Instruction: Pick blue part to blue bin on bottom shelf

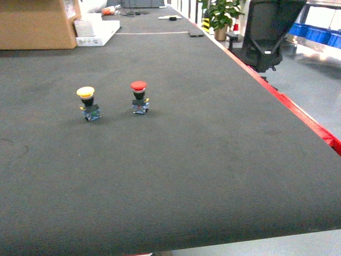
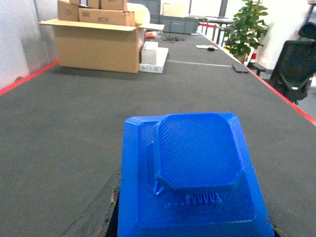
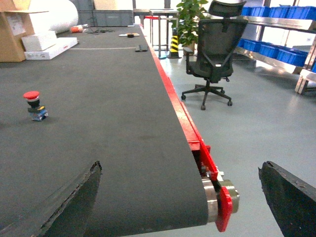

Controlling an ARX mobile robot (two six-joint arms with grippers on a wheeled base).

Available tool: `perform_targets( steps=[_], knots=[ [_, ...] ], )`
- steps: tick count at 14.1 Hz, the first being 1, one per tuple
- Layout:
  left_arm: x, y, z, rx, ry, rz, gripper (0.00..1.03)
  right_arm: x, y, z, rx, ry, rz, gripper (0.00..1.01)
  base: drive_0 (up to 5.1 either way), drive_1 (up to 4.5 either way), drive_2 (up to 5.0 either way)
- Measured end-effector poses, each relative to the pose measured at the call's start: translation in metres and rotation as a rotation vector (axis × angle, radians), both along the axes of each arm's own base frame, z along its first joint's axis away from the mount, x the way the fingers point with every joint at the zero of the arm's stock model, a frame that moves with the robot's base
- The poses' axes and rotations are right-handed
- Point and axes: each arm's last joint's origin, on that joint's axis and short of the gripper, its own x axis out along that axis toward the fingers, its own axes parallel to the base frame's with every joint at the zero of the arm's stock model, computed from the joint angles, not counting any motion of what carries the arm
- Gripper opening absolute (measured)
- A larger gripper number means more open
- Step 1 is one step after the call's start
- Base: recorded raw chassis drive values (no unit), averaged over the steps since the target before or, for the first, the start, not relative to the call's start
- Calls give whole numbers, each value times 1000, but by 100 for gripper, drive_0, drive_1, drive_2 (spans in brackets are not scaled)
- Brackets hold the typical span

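Left wrist view shows my left pincer holding the blue part, which fills the lower middle of the frame; I only glimpse a dark finger at its left edge, so the pincer looks closed on the part, held above the dark surface. Beyond it, at the far left of the surface, sits an open cardboard box with a white box beside it, and a potted plant stands past the right edge.

On the right wrist view, my right pincer is spread wide with nothing between its fingers, hanging over the surface's red-trimmed end. A red button stands well off to the left. An office chair stands on the floor, with blue bins on a steel rack behind it.

From the head camera, a yellow button stands near the red one; neither arm shows there.
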Motion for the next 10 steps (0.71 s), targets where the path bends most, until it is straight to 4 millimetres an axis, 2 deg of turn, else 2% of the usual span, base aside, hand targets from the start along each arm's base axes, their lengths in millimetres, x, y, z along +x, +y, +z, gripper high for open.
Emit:
perform_targets(
  steps=[10],
  knots=[
    [0, 0, 0, 0, 0, -2, 44, 0, 0, 0, 0, 0, 0, 98, -162, -162, -162]
  ],
)
